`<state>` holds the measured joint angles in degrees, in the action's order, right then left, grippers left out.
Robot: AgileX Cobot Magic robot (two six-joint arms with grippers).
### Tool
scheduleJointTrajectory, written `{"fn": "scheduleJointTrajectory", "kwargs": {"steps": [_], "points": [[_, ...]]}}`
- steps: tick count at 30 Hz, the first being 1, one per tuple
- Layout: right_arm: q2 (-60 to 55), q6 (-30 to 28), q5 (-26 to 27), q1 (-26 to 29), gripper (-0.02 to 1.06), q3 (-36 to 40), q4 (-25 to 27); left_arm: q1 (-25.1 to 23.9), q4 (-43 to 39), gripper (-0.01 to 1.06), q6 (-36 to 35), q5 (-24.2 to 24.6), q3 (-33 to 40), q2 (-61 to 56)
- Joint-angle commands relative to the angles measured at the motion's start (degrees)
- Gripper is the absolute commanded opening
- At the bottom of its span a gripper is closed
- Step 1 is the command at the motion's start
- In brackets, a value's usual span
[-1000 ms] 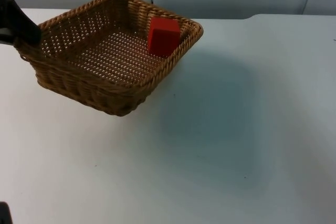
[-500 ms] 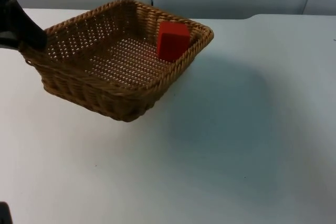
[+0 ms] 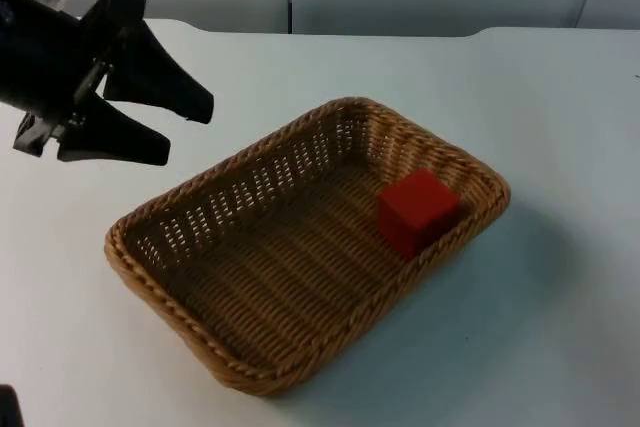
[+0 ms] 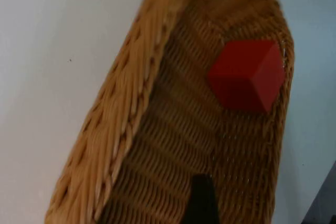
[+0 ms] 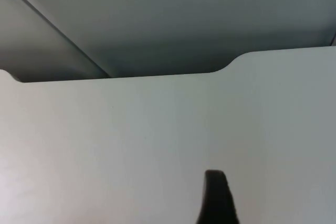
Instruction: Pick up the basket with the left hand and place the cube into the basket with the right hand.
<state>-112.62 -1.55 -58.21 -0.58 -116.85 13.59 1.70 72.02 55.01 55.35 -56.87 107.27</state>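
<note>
A woven wicker basket (image 3: 250,237) lies flat on the white table, long side running from near left to far right. A red cube (image 3: 417,209) rests inside it against the right end wall. My left gripper (image 3: 175,130) hangs open up and to the left of the basket's far rim, apart from it, with nothing between its fingers. In the left wrist view I look along the basket's rim (image 4: 123,119) to the cube (image 4: 247,74) on the woven floor. My right gripper (image 5: 216,200) waits over bare table near the grey partition.
The table's back edge (image 3: 400,35) meets the grey partition wall behind the basket. White table top (image 3: 560,127) stretches to the right of the basket. A step in the table edge (image 5: 231,64) lies ahead of the right arm.
The basket, held at its left rim at the far left before, now lies nearer the table's middle. The left gripper has let go and opened. The cube stayed at the right end.
</note>
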Motion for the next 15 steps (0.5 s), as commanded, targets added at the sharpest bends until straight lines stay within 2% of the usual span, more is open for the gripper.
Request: {"fn": "scheduleJointTrajectory", "kwargs": {"steps": [1,4,9,12,13,15], "points": [[0.8,0.1,-0.34,0.12,0.56,-0.16,0.23,0.73,1.02,0.65,0.5,-0.87,-0.4,0.0],[0.8,0.1,-0.34,0.12,0.56,-0.16,0.23,0.73,1.02,0.65,0.5,-1.12,-0.4,0.0],[0.8,0.1,-0.34,0.12,0.56,-0.16,0.23,0.73,0.91,0.65,2.89,-4.45,-0.4,0.0],[0.8,0.1,-0.34,0.12,0.56,-0.16,0.23,0.46,0.76,0.61,4.44,-5.29,-1.25,0.0],[0.8,0.1,-0.34,0.12,0.56,-0.16,0.23,0.06,0.76,0.54,4.54,-5.29,-2.08,0.0],[0.8,0.1,-0.34,0.12,0.56,-0.16,0.23,-0.97,0.76,0.27,4.54,-3.91,-4.74,-0.36]]}}
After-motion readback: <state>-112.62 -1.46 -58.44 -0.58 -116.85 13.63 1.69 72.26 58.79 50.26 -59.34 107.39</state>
